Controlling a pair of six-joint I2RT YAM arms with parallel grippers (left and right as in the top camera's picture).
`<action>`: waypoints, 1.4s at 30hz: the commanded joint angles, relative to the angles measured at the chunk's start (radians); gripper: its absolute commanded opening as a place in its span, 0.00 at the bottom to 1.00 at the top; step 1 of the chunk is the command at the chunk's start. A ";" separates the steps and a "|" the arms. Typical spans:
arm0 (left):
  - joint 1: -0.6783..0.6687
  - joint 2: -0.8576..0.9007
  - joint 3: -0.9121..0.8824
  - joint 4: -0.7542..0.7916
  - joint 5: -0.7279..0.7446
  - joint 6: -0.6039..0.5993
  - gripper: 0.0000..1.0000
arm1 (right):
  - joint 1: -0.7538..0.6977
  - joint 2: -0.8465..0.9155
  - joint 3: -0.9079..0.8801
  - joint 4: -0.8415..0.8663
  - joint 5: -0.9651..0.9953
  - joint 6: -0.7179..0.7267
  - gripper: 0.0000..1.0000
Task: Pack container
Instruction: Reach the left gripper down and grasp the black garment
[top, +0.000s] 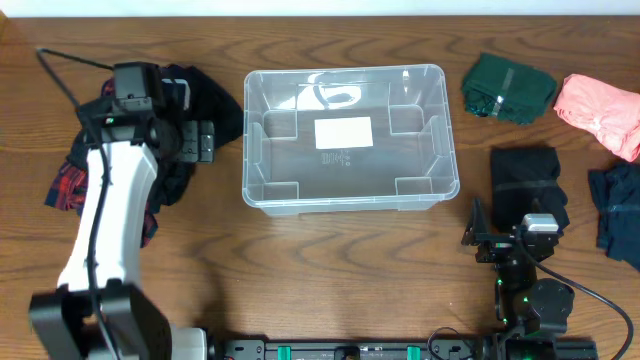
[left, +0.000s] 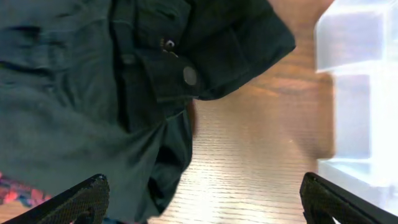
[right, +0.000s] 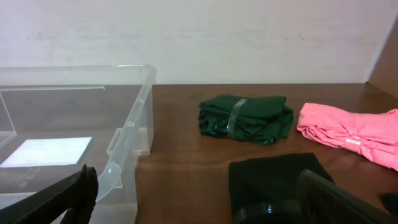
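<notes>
Nearest the overhead camera is the white left arm (top: 110, 210), reaching up the left side of the wooden bench (top: 300, 270). Its left hand (top: 203, 142) points mostly downward, fingers spread wide with nothing between them. It hangs over the edge of a dark garment (top: 215, 100), and the wrist view shows a button (left: 189, 76) on a folded flap of that garment. A red plaid cloth (top: 65, 185) lies partly beneath the dark garment, further left.

The container (top: 350, 202), a clear plastic bin, stands upright at the centre of the bench, just right of the left hand and apart from it. A white label (top: 343, 132) shows on its base.

The right hand (right: 202, 198) is raised near the front right, also spread wide and holding nothing. A folded black cloth (top: 525, 175) lies just ahead of it. Beyond that lie a folded green cloth (top: 508, 88) and a pink one (top: 600, 110). A navy piece (top: 620, 205) lies at the right edge.
</notes>
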 joint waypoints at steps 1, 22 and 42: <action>0.004 0.056 0.015 -0.004 -0.116 0.083 0.98 | 0.012 -0.007 -0.002 -0.004 0.000 -0.011 0.99; 0.006 0.240 -0.029 0.014 -0.350 0.085 0.98 | 0.012 -0.007 -0.002 -0.004 0.000 -0.011 0.99; 0.004 0.366 -0.029 0.053 -0.352 0.076 0.59 | 0.012 -0.007 -0.002 -0.004 0.000 -0.011 0.99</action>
